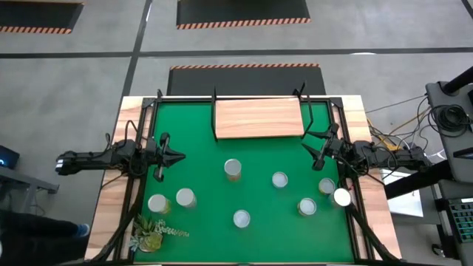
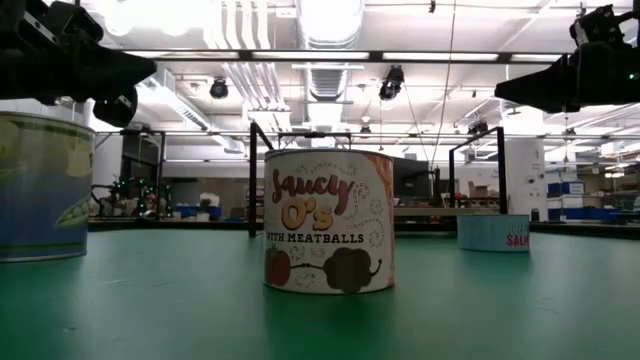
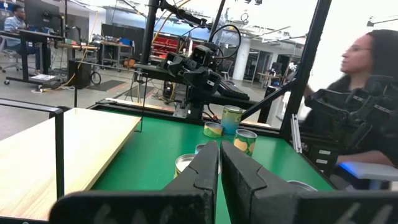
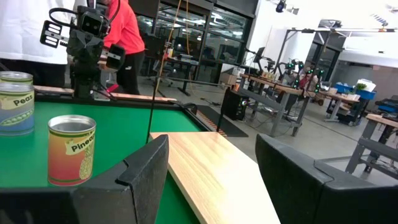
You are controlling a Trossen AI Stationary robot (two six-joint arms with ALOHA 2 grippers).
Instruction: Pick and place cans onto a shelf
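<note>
Eight cans (image 1: 233, 169) upright on the green mat (image 1: 199, 148), silver tops up, scattered from 3 round to 8 o'clock of centre; none on the shelf (image 1: 258, 117), bare at 12 o'clock. Risks: knocking the close pairs at 4 and 8 o'clock, or clipping the shelf's black posts. Left gripper (image 1: 177, 156) at 9 o'clock, fingers nearly pressed together, holding nothing. Right gripper (image 1: 312, 148) at 3 o'clock, spread wide, holding nothing.

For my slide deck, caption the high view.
Both arms wait at the table's sides; eight cans stand on green felt, shelf empty.
</note>
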